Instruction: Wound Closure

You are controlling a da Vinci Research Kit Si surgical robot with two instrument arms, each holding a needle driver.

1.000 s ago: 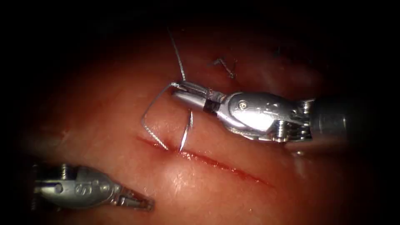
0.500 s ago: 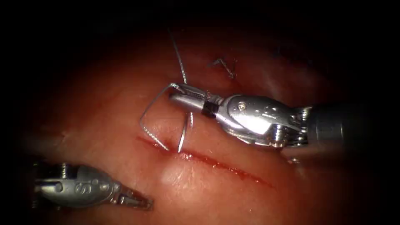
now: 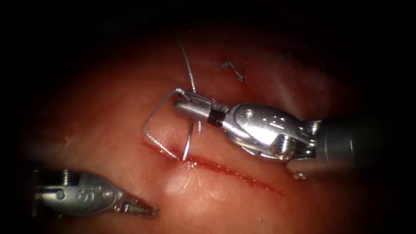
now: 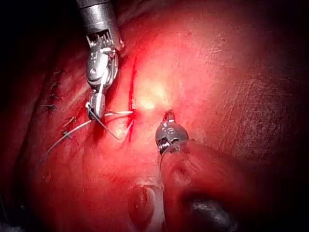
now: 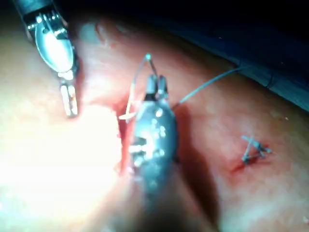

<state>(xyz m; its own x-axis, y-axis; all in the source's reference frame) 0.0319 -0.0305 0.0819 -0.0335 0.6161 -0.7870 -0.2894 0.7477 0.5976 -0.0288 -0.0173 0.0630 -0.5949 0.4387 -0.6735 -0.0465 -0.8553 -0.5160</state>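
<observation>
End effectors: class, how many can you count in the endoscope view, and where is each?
2. The right end effector is above the cut, shut on the needle near its thread end. The left end effector is below the cut, holding nothing.

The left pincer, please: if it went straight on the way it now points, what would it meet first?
Holding nothing, the left pincer points right along bare tissue below the cut. It would probably graze that tissue first; the needle, held by the right pincer, lies off its line. Depth is uncertain.

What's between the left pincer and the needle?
In the endoscope view, bare tissue and the cut's left end separate the left pincer from the needle, held by the right pincer.
</observation>
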